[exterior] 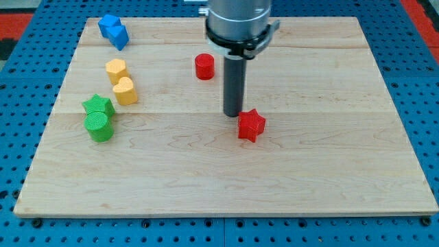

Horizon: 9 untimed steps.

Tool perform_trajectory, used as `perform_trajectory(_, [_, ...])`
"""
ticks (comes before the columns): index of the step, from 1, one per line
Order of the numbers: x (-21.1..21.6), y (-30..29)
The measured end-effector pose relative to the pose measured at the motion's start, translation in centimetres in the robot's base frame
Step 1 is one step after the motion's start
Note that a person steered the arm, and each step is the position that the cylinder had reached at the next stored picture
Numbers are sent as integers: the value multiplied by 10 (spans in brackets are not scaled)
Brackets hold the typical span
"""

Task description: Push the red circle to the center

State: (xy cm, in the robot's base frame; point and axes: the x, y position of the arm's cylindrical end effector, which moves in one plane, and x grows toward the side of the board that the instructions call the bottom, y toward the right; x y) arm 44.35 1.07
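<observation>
Camera view: my tip [233, 114] sits just beside red star [252, 125], grasping nothing

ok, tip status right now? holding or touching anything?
My tip: holds nothing, no gripper; just left of the red star, contact unclear. Red circle sits apart.

Wooden worktop [329, 178] sits on a blue pegboard [418, 82]. Near the middle there's a red star [251, 125]. Over on the view's left: two blue blocks [114, 30] touching, a yellow hexagon [116, 70] just above a yellow block [125, 90], and a green star [98, 106] touching a green cylinder [99, 127].
</observation>
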Motion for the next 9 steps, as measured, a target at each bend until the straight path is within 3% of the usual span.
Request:
perform_trajectory(2, [23,46])
perform_trajectory(4, [-136,79])
perform_trajectory(5, [-154,-7])
perform_trajectory(6, [-150,-62])
perform_trajectory(7, [-93,-48])
perform_trajectory(8, [-90,37])
perform_trajectory(9, [-96,32])
